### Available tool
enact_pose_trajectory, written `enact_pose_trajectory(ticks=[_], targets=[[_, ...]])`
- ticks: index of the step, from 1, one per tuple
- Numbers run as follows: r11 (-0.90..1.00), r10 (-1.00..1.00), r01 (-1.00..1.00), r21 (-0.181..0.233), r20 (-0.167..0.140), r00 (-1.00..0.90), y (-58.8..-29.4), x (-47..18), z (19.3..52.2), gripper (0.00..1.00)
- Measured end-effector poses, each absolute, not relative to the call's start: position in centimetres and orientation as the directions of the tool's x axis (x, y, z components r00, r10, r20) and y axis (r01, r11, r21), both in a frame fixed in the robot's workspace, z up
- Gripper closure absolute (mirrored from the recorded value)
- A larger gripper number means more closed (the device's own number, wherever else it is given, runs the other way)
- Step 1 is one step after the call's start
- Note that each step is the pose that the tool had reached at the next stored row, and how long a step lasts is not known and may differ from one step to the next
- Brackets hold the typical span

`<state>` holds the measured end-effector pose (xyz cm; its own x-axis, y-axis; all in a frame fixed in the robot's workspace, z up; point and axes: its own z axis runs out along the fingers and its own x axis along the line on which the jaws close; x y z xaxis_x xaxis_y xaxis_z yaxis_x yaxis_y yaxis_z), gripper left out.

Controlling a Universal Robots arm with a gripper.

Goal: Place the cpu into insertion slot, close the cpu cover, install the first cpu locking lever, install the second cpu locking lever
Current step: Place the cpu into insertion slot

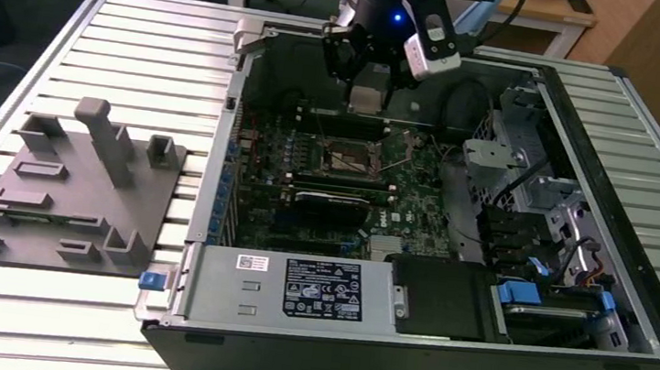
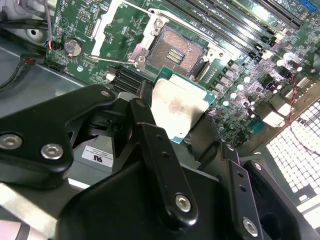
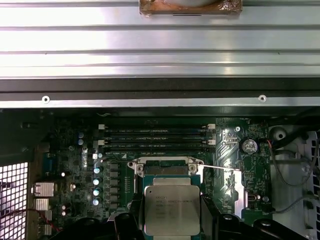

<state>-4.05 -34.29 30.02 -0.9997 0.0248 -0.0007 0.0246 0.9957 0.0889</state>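
Second wrist view shows me the pincer gripping the cpu (image 2: 177,107) by two opposite edges, one black finger (image 2: 142,107) along each side. The chip hangs metal side up above the green board, apart from it and short of the insertion slot (image 2: 175,50). The slot lies bare, its field of contacts uncovered. The cpu cover (image 2: 112,22) looks swung back on the slot's far side, and a thin wire lever (image 2: 107,59) stands loose beside it.

In the exterior view the pincer (image 1: 368,97) hovers inside the open computer case (image 1: 625,179), above the board near the case's far wall. The case lies on its side on the slatted tabletop (image 1: 138,27), with a grey parts holder (image 1: 72,186) on the exterior view's left.

I judge we are in the first step: the chip is carried but not seated, and the cover and both levers are not yet closed. Seating it calls for squaring the chip's edges with the slot's rim, keeping it level and lowering it straight, with no sideways drag over the contacts.

As for writing, the chip's lid carries several lines of etched print in the first wrist view (image 3: 171,210). The power supply has a black label (image 1: 325,289), and a small white sticker (image 1: 252,261) sits beside it. I leave all of it unread.
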Motion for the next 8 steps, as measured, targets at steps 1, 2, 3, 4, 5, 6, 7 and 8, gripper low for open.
enact_pose_trajectory(ticks=[1, 2, 3, 4, 5, 6, 7, 8], targets=[[0.996, 0.025, 0.025, 0.089, -0.001, -1.000, -34.29, -4.05, 29.99, 0.46], [0.996, 0.025, 0.025, 0.089, -0.001, -1.000, -34.29, -4.05, 29.97, 0.46], [0.996, 0.025, 0.025, 0.089, -0.001, -1.000, -34.29, -4.05, 29.92, 0.46], [0.996, 0.025, 0.025, 0.089, -0.001, -1.000, -34.29, -4.05, 29.91, 0.46], [0.996, 0.025, 0.025, 0.089, -0.001, -1.000, -34.29, -4.05, 29.91, 0.46], [0.996, 0.025, 0.025, 0.089, -0.001, -1.000, -34.29, -4.05, 29.91, 0.46], [0.996, 0.025, 0.025, 0.089, -0.001, -1.000, -34.29, -4.05, 29.91, 0.46], [0.996, 0.025, 0.025, 0.089, -0.001, -1.000, -34.29, -4.05, 29.90, 0.46]])
